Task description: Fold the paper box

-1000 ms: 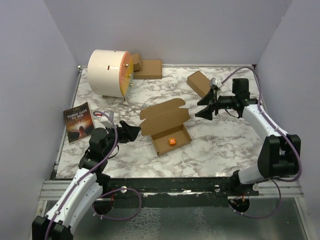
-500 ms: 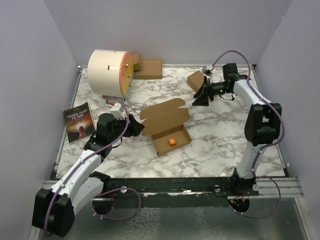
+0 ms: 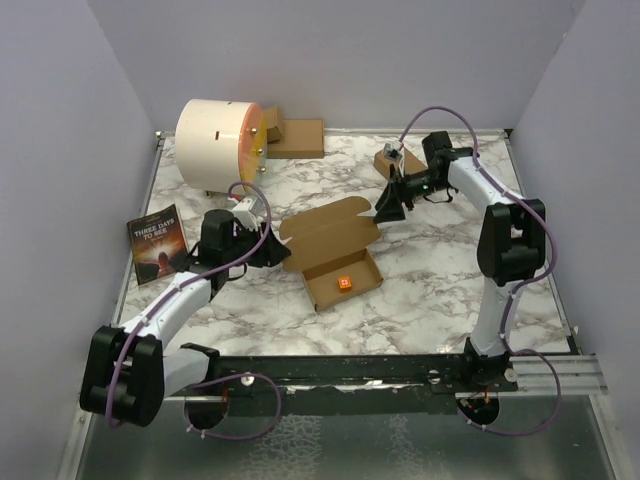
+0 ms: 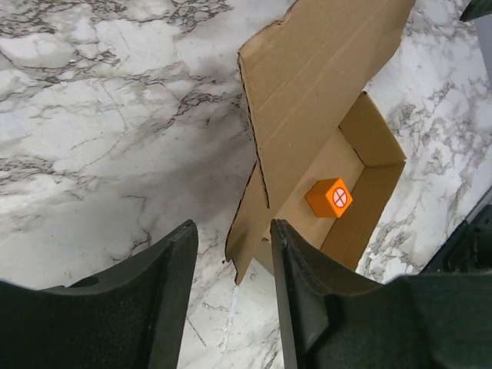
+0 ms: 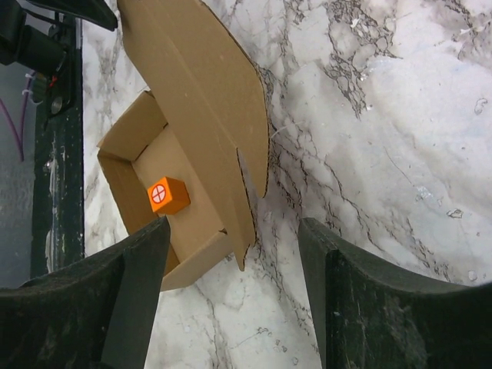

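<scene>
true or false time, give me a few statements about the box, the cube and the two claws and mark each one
The small orange cube lies inside the tray of the open brown cardboard box. True.
The cardboard box's lid is folded shut over the cube. False: the lid lies open beside the tray.
The left claw is shut on the lid's flap. False: its fingers stand apart, clamping nothing.
The right claw is open. True.
A dark paperback book lies at the left edge of the marble table. True.
</scene>
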Controlling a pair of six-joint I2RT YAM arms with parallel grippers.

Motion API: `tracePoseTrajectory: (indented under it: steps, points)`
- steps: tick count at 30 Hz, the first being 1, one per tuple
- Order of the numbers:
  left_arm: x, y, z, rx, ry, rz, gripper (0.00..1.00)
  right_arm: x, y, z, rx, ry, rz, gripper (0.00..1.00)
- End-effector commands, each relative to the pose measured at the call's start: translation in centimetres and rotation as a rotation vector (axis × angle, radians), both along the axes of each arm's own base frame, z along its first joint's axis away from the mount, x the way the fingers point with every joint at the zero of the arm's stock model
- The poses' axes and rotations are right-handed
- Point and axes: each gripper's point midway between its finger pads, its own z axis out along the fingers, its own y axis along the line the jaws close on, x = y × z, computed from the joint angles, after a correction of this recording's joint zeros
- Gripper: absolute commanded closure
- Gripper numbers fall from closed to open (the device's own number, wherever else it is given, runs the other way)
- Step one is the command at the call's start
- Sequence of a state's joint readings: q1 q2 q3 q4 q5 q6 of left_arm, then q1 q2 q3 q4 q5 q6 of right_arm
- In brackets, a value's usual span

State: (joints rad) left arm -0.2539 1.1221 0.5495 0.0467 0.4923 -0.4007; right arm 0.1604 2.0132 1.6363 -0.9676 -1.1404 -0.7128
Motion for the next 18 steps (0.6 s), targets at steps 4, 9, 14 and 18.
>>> tracePoseTrajectory:
  steps: [4, 9, 14, 18]
  points:
    - [0.9, -2.0, 1.5, -0.099, -0.03, -0.14, 0.62, 0.2, 0.4, -0.6, -0.032, 0.014, 0.017, 0.37]
    - [1.0, -2.2, 1.7, -0.109, -0.033, -0.152, 0.63, -0.1, 0.7, -1.4, -0.043, 0.03, 0.028, 0.42]
    - [1.2, -2.2, 1.9, -0.104, -0.043, -0.154, 0.66, -0.2, 1.3, -1.8, -0.044, 0.045, 0.049, 0.51]
    - [1.3, -2.2, 1.9, -0.104, -0.038, -0.16, 0.7, -0.2, 1.6, -1.6, -0.038, 0.046, 0.058, 0.64]
